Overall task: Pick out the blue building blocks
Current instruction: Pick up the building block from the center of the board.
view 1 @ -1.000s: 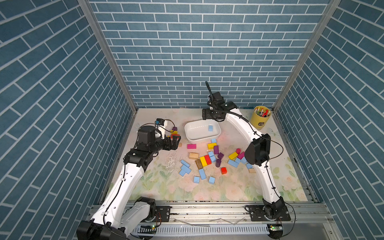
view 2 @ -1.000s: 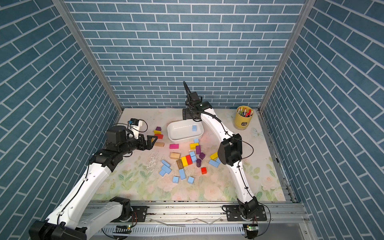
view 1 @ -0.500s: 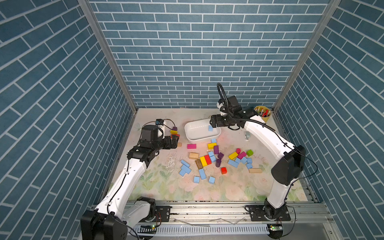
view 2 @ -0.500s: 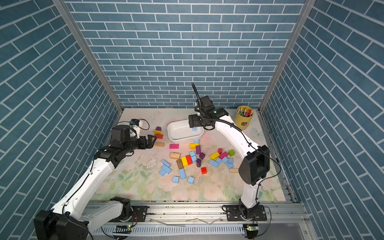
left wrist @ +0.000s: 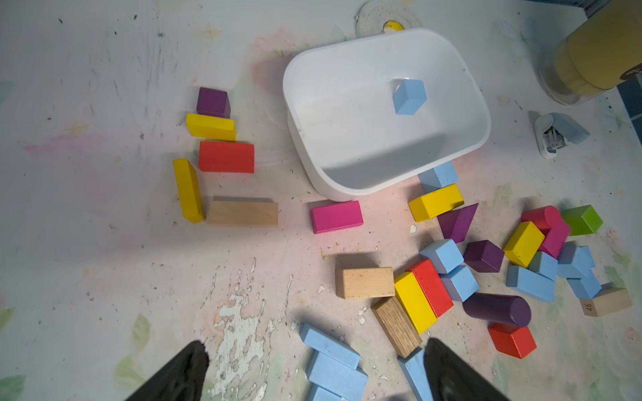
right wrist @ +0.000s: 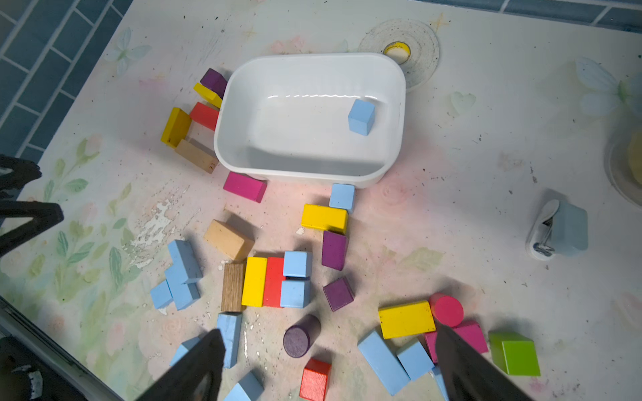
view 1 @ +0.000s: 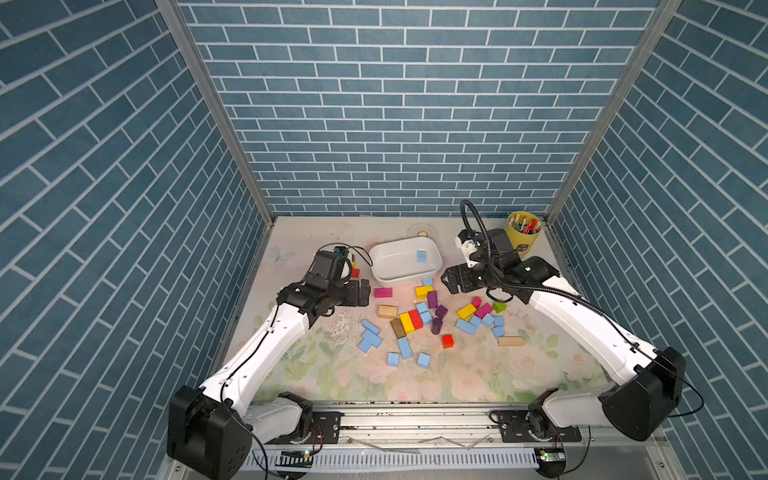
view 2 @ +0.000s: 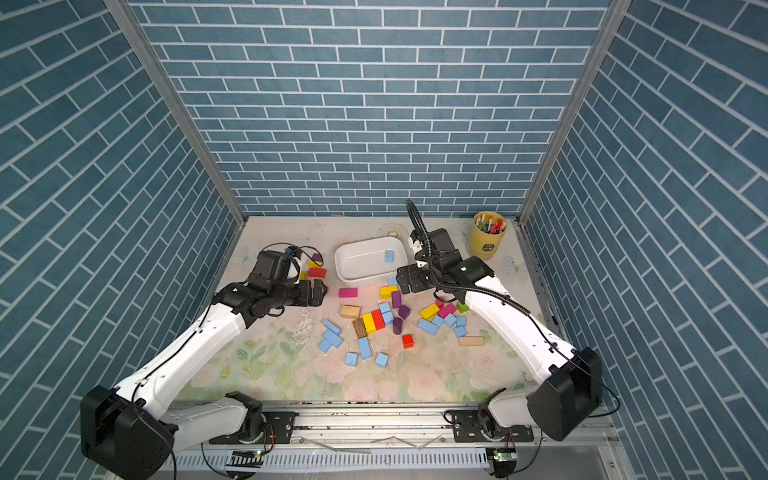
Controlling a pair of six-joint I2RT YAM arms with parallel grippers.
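One blue building block, a cube (view 1: 421, 256) (right wrist: 361, 116), lies inside the white tub (view 1: 384, 272) (view 2: 349, 272). Several more blue building blocks lie loose on the mat: a group in front of the left gripper (view 1: 370, 336) (left wrist: 333, 361), a pair beside the red and yellow bricks (right wrist: 296, 277), and a cluster on the right (view 1: 478, 323). My left gripper (view 1: 360, 292) (left wrist: 316, 347) hangs open and empty to the left of the pile. Right of the tub, my right gripper (view 1: 451, 284) (right wrist: 328, 333) is open and empty above the pile.
Yellow, red, purple, pink, green and tan blocks are mixed in with the blue ones; another group (left wrist: 222, 139) sits left of the tub. A yellow pen cup (view 1: 524, 232), a tape roll (view 1: 423, 230) and a small stapler (right wrist: 556, 229) stand at the back right.
My right arm has swung from behind the tub out to its right and risen a little beside it, jaws widening. The left gripper has crept slightly towards the pile.
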